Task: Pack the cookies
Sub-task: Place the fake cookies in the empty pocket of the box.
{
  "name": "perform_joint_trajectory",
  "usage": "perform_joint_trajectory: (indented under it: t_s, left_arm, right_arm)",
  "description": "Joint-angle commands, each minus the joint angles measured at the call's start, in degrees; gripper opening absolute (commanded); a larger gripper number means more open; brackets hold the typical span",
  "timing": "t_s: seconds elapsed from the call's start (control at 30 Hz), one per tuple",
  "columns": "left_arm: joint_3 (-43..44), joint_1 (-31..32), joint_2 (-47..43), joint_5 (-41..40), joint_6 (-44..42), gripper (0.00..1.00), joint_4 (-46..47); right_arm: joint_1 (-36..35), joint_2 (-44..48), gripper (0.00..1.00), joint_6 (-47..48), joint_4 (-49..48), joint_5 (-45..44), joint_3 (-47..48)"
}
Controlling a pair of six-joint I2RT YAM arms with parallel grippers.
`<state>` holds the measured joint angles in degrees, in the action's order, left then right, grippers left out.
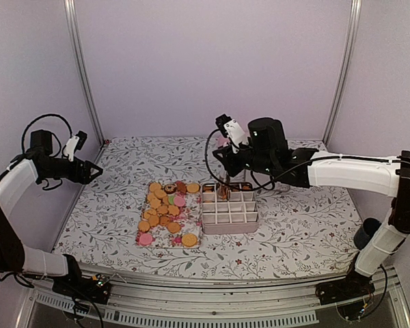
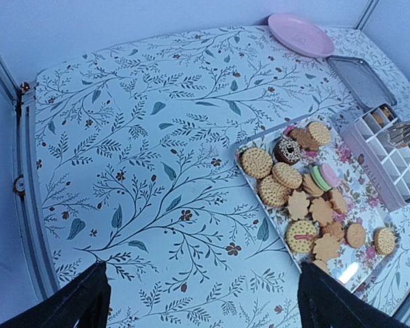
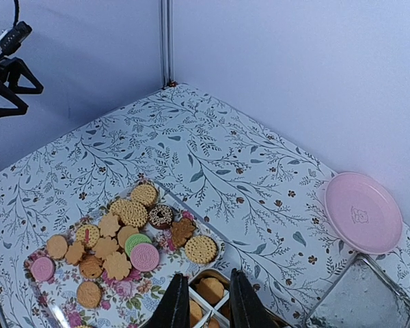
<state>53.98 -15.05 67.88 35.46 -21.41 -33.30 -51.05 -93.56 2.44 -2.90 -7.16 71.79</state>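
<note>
**Cookies mostly on the tray, right gripper over the box**

The cookies (image 1: 165, 208) lie heaped on a flowered tray (image 1: 165, 239) at mid-table (image 1: 294, 225). Most are golden, with a few pink, one green and one dark brown among them. Touching the tray at its 3 o'clock stands a white divided box (image 1: 230, 227). A few cookies already sit in its far compartments, and the near ones look bare.

The right gripper (image 1: 224, 190) hangs over the far-left corner of the box, fingers pointing more sideways than down. In the right wrist view its fingers (image 3: 178, 304) stand a narrow gap apart, and a golden cookie (image 3: 210, 290) shows in that gap, inside a compartment. Whether the fingers pinch it or only frame it I cannot tell.

The left gripper (image 1: 94, 171) is held in the air at 9 o'clock from the tray, well apart from it, with its jaws spread wide and nothing between them.

At 1 o'clock from the box a pink plate (image 3: 363, 212) rests on the table, with a metal tin (image 3: 359, 297) just beside it.
</note>
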Motion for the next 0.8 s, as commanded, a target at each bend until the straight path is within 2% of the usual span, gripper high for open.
perform_joint_trajectory:
  t_s: [0.0, 0.2, 0.23, 0.3, 0.4, 0.53, 0.77]
  left_arm:
    - [0.59, 0.55, -0.56, 0.67, -0.04, 0.96, 0.47]
    - [0.78, 0.6, -0.73, 0.31, -0.19, 0.96, 0.43]
    - [0.78, 0.62, -0.73, 0.31, -0.23, 0.96, 0.47]
    - [0.78, 0.59, -0.64, 0.31, -0.22, 0.96, 0.42]
    - [0.7, 0.64, -0.56, 0.31, -0.24, 0.96, 0.45]
    - [0.6, 0.61, -0.61, 0.23, -0.3, 0.96, 0.43]
    - [0.53, 0.64, -0.55, 0.31, -0.22, 0.96, 0.43]
  right_arm:
    - [0.38, -1.36, 0.05, 0.54, -1.7, 0.1, 0.97]
    - [0.67, -2.61, 0.18, 0.64, -1.72, 0.73, 1.58]
    - [0.65, -2.72, 0.24, 0.64, -1.68, 0.74, 1.72]
    - [0.68, -2.87, 0.29, 0.66, -1.59, 0.75, 1.85]
    - [0.69, -3.02, 0.33, 0.81, -1.58, 0.76, 1.95]
    - [0.66, -2.67, 0.32, 1.01, -1.49, 0.65, 2.15]
    - [0.66, 0.3, 0.2, 1.64, -1.37, 0.27, 2.87]
